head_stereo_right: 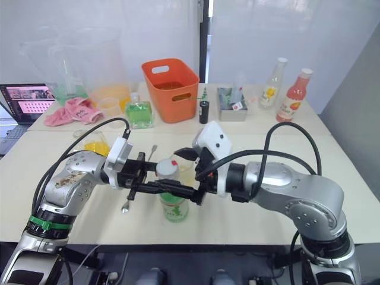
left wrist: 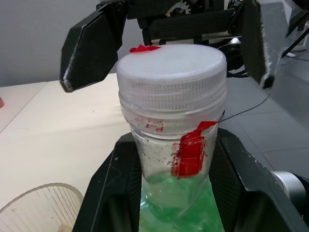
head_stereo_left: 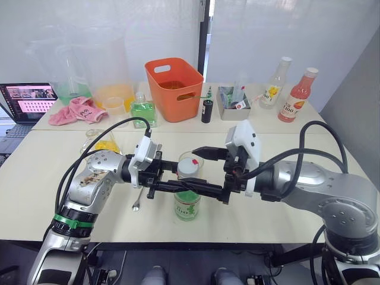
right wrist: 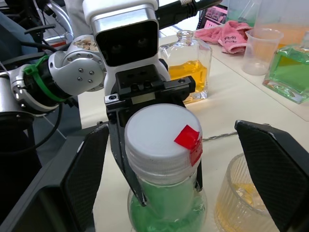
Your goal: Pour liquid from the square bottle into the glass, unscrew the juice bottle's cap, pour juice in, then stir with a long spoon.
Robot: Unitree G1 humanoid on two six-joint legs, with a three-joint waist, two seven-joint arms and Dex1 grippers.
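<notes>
Slim clear plastic juice bottle with pale green liquid stands upright at the counter's near edge. Left claw grips its neck below the white cap. Right claw spread wide, straddling the cap, not touching. Ribbed glass just beside.

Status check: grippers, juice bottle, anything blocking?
Left gripper clamped on juice bottle neck. Right gripper open, jaws flanking the cap, cap still on. Glass close beside the bottle; nothing blocking.

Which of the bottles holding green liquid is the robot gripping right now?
The juice bottle at the front of the table, white cap still on, clamped by the left gripper. The square green bottle stands untouched beside the orange basket.
</notes>
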